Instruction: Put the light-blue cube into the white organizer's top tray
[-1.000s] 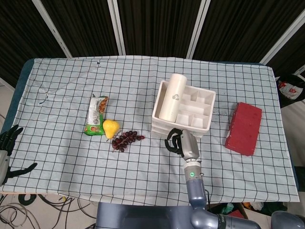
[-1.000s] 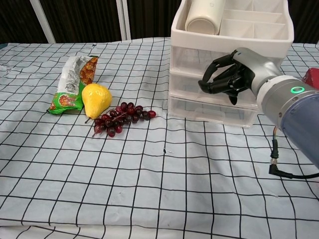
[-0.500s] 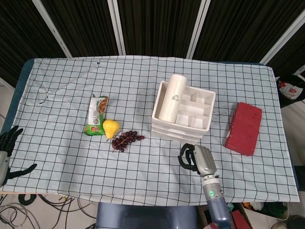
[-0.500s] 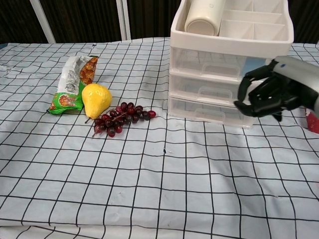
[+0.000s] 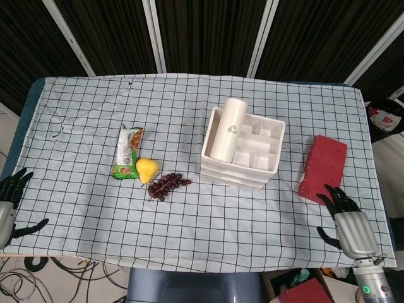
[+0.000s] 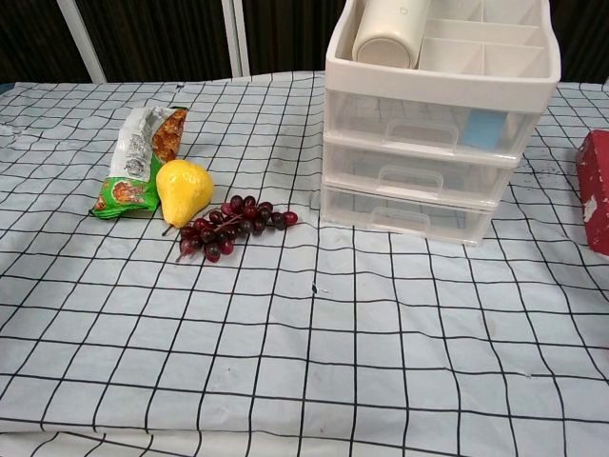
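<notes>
The white organizer [image 5: 231, 176] stands right of the table's middle, with three clear-fronted drawers under an open top tray. A light-blue cube [image 6: 483, 129] shows through the clear front of the top drawer in the chest view; the head view does not show it. My right hand [image 5: 349, 222] is at the table's front right edge, fingers spread and holding nothing, well away from the organizer [image 6: 428, 88]. At the front left edge my left hand [image 5: 9, 201] is also spread and holds nothing. Neither hand appears in the chest view.
A white cylinder [image 5: 227, 128] lies in the top tray's left side. A red box [image 5: 323, 169] sits right of the organizer, just beyond my right hand. A snack packet [image 5: 127, 153], yellow pear [image 5: 146, 169] and dark grapes [image 5: 166, 185] lie left of the organizer.
My right hand has drawn back from the organizer's front to the table's front right edge, left the chest view, and uncurled its fingers. The blue cube behind the top drawer front is now uncovered.
</notes>
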Motion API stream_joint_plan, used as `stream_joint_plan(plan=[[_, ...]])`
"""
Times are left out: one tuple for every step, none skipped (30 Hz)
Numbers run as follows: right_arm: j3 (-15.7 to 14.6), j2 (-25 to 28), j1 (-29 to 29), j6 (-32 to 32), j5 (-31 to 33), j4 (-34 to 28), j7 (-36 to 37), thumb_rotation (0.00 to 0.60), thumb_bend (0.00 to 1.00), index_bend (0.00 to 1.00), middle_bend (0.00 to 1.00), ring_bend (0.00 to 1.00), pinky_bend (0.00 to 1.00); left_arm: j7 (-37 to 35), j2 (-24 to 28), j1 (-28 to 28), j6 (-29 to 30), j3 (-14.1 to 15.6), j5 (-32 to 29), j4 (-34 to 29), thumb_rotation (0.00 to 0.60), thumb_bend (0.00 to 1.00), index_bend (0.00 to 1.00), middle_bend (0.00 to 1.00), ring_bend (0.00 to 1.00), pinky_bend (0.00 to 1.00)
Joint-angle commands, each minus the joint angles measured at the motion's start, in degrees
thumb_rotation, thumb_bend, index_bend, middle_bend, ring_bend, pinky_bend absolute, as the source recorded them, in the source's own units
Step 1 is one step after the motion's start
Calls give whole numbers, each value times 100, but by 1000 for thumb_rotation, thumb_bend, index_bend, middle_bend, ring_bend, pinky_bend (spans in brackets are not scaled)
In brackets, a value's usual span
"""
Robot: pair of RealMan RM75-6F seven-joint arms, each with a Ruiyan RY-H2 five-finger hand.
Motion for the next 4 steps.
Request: stream_joint_plan(plan=[[32,79,-223,411,-167,428,225,600,187,0,0,0,170,102,-15,0,-10,-1,-21,28,600,22,0,0,0,0],[62,49,-244,469,-176,466,302,600,186,0,0,0,170,118,-18,-3,-19,-3,-33,30,600,21,0,0,0,0],[86,22,-258,511,-189,500,357,600,186,0,0,0,169,133,-21,-5,-28,-6,-44,30,600,21,0,0,0,0],[130,-19,-267,580,-228,555,404,600,186,0,0,0,170,155,-24,-10,-39,-12,-61,33,600,21,0,0,0,0]])
